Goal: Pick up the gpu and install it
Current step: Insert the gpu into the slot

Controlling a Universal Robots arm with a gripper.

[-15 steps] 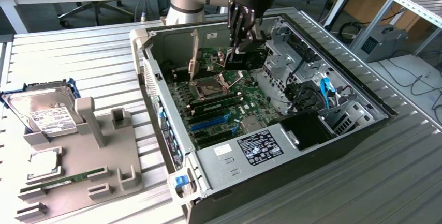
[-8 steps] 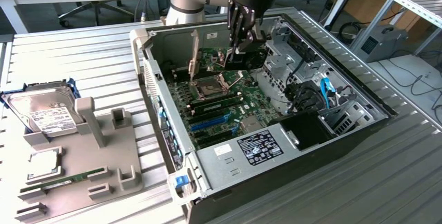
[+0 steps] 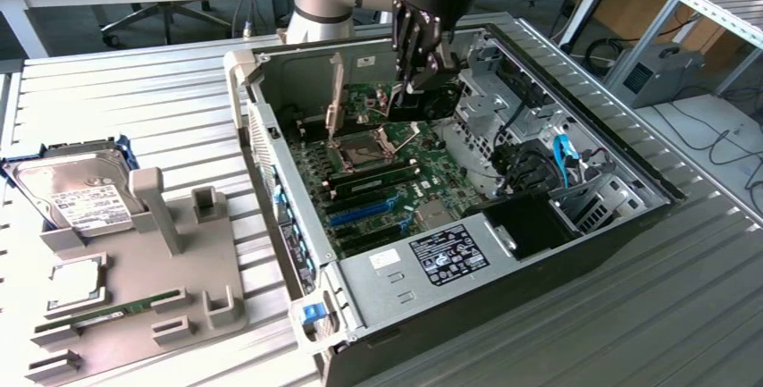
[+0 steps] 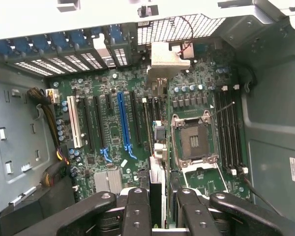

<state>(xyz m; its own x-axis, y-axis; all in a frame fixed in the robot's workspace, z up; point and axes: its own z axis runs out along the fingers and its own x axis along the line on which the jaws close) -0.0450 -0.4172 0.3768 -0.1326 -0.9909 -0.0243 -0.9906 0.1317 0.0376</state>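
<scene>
An open computer case (image 3: 272, 110) lies on its side with the green motherboard (image 3: 399, 181) facing up. My gripper (image 3: 413, 74) hangs over the far end of the board, shut on the gpu (image 3: 424, 103), a dark card with a green edge held on edge just above the board. In the wrist view the gpu (image 4: 157, 147) shows edge-on, running away from between the black fingers (image 4: 137, 206) toward the case's rear slot openings. There it lies between the blue expansion slot (image 4: 123, 118) and the empty CPU socket (image 4: 192, 140). I cannot tell whether the card touches the board.
A grey holder (image 3: 179, 253) at the exterior view's left carries a hard drive (image 3: 78, 195), a CPU chip (image 3: 78, 280) and a RAM stick (image 3: 113, 308). A power supply (image 3: 441, 257) fills the case's near end, and drive cages and cables (image 3: 537, 164) crowd its right side.
</scene>
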